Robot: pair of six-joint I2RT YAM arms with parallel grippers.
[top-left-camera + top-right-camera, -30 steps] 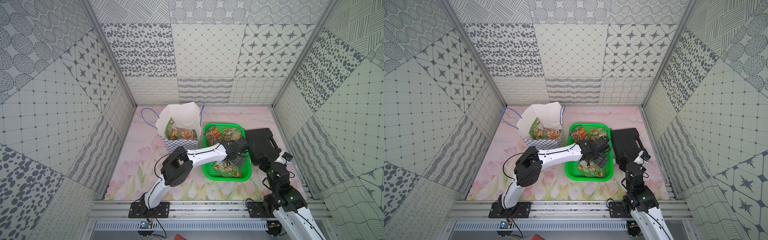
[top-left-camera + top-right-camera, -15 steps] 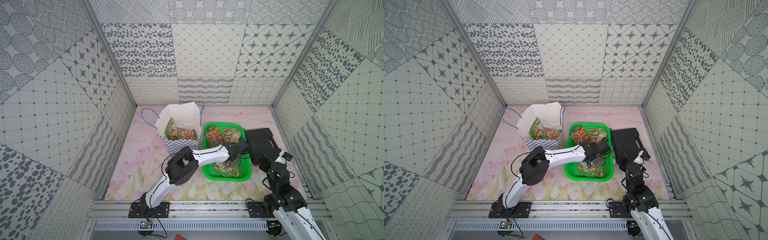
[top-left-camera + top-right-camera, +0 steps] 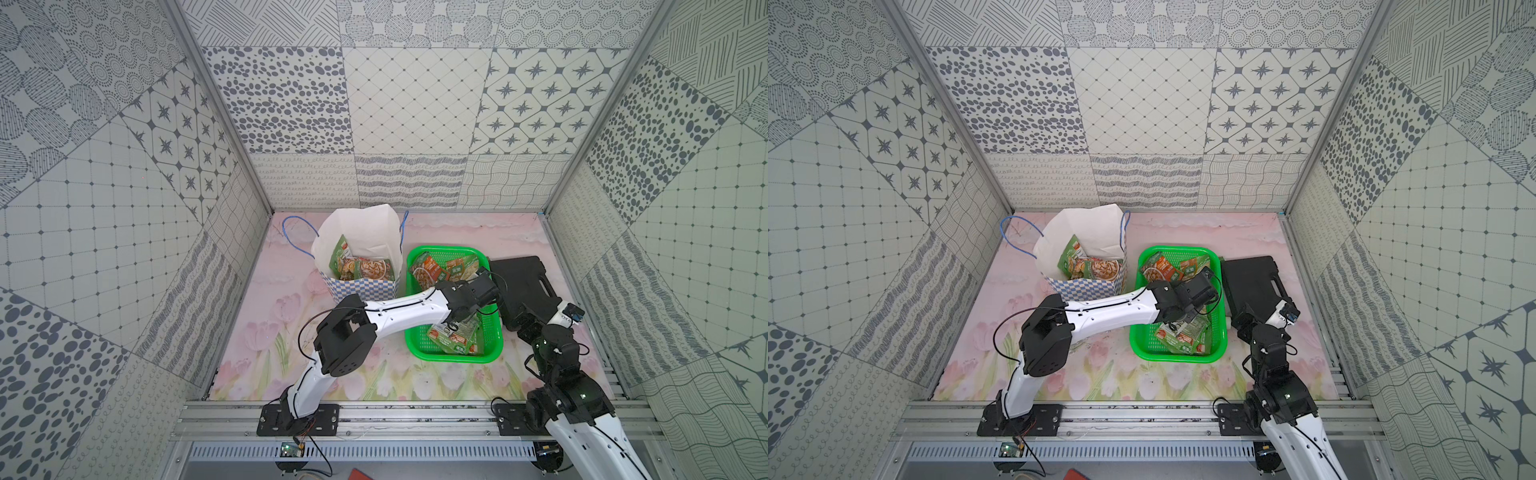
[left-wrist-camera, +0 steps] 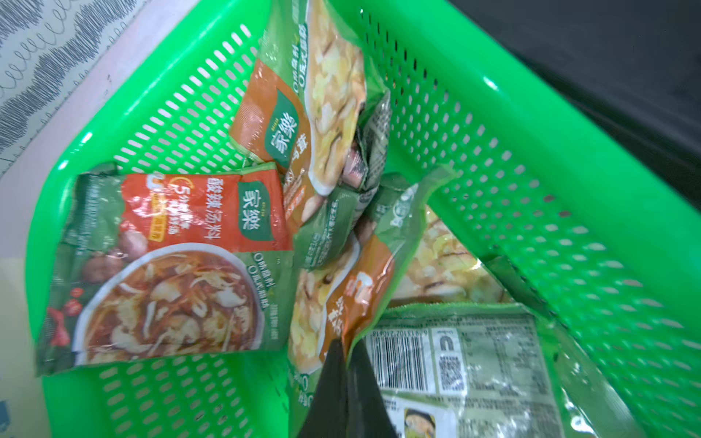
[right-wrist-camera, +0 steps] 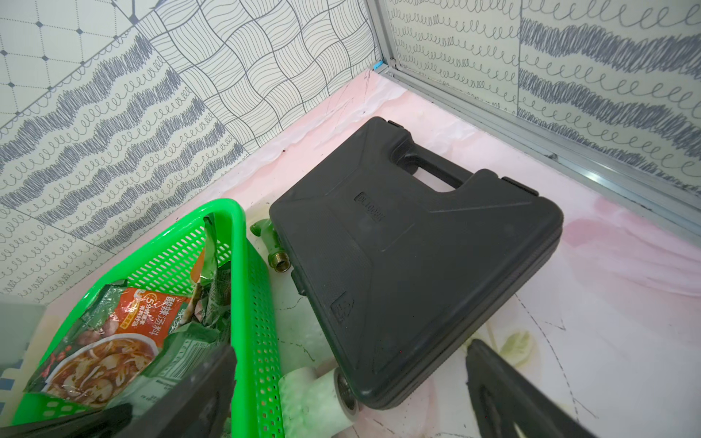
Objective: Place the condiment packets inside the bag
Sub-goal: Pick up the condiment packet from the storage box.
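Left end effector [image 4: 343, 350] is reaching down into the basket [image 4: 569, 227]. Its jaws are closed right up, with the fingertips pinching the edge of an orange packet [image 4: 360, 292] that has a yellow soup photo. That packet is lying in the pile, overlapping a red packet [image 4: 170, 265] on one side and a face-down one showing its barcode [image 4: 455, 360] on the other. Another orange one [image 4: 299, 113] is leaning up against the basket wall. In both top views the left arm [image 3: 399, 311] is stretching from its base across the front of the bag [image 3: 365, 232] to the basket [image 3: 453, 358]. More packets are sitting at the basket's far end [image 3: 432, 270] and near end [image 3: 453, 338]. The bag [image 3: 1088, 224] is standing upright and open-topped toward the far left of the bench [image 3: 270, 316], just beside the basket's [image 3: 1175, 357] far-left corner. Several packets [image 3: 365, 268] are already lying inside it, and its blue handles are drooping outward. Right end effector [image 5: 351, 349] is hovering low, jaws spread wide and gripping nothing. One finger is showing in front of the basket [image 5: 258, 303] and the other is showing past the near corner of the black case [image 5: 398, 246]. The case [image 3: 519, 274] is lying flat on the bench, just right of the basket. A green fitting [image 5: 271, 239] and a white one [image 5: 315, 383] are sitting in the gap between them.
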